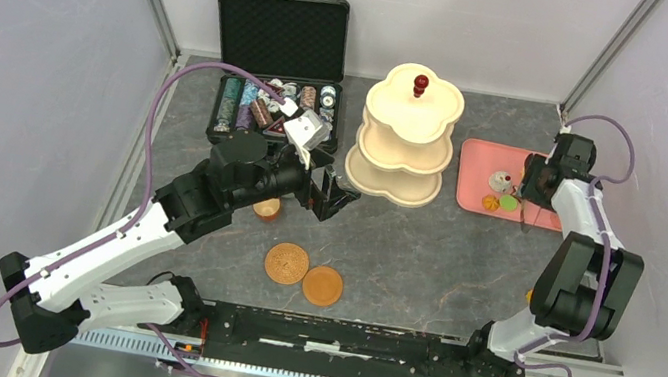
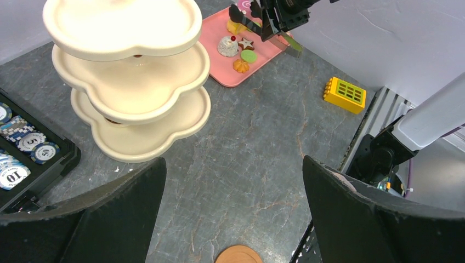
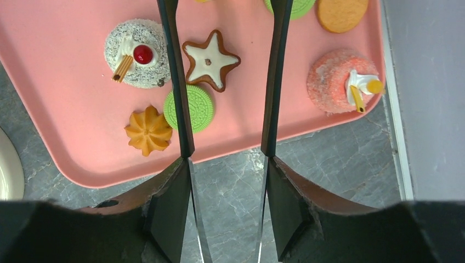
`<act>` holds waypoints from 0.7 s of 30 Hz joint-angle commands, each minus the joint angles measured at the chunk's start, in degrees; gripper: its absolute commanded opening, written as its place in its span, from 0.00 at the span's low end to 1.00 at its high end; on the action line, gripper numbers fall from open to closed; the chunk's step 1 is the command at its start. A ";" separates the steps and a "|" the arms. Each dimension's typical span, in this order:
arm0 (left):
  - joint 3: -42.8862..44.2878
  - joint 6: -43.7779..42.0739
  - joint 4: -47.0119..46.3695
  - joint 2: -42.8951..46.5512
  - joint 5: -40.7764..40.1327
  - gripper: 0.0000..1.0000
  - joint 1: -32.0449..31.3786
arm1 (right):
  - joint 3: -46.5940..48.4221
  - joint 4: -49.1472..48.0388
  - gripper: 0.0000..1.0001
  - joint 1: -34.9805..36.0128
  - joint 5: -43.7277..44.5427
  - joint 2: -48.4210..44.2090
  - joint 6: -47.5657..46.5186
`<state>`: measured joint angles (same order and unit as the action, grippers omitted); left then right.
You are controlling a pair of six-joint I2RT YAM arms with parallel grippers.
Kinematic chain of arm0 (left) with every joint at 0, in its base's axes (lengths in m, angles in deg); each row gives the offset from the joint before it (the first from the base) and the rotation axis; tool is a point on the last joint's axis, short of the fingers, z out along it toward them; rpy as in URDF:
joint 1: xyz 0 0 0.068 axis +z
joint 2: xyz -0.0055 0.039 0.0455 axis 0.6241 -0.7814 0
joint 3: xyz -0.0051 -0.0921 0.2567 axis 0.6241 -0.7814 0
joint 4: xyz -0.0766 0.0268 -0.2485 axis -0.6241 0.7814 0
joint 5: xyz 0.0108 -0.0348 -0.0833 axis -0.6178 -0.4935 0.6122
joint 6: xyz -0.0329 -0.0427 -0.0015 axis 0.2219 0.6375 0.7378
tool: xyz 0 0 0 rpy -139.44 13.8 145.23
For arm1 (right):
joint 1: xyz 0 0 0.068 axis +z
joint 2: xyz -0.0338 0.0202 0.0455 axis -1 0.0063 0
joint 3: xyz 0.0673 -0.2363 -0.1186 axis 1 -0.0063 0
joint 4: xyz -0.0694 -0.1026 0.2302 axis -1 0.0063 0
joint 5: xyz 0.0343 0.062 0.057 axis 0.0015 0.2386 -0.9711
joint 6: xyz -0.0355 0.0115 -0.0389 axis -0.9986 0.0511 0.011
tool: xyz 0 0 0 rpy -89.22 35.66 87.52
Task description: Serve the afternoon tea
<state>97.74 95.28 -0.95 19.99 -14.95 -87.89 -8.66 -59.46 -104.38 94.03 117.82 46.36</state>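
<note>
All three views share the pink tray [image 1: 479, 171]; right wrist nearest, probably looking down.

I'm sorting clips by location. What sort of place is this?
Probably a robot lab cell, not a café: arms bolted to a rail, bare panels around the table, toy pastries on a pink tray.

Bright, even overhead light w/ soft shadows — views sharp, cream stand [image 2: 123, 22] slightly washed out.
</note>
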 commanded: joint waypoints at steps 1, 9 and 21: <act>0.33 2.54 -2.07 -0.28 0.40 1.00 -0.20 | 3.25 -1.40 0.56 -0.27 -1.71 1.93 -1.16; 0.33 2.54 -2.03 -0.94 0.40 1.00 -0.21 | 4.10 -1.88 0.59 -0.42 -0.32 4.98 -1.23; 0.25 2.45 -2.03 -1.25 0.33 1.00 -0.20 | 5.91 -2.85 0.56 -0.48 -0.51 8.71 -0.42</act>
<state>97.74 95.28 -0.95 18.90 -14.95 -87.89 -5.53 -60.20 -104.71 93.44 125.79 45.63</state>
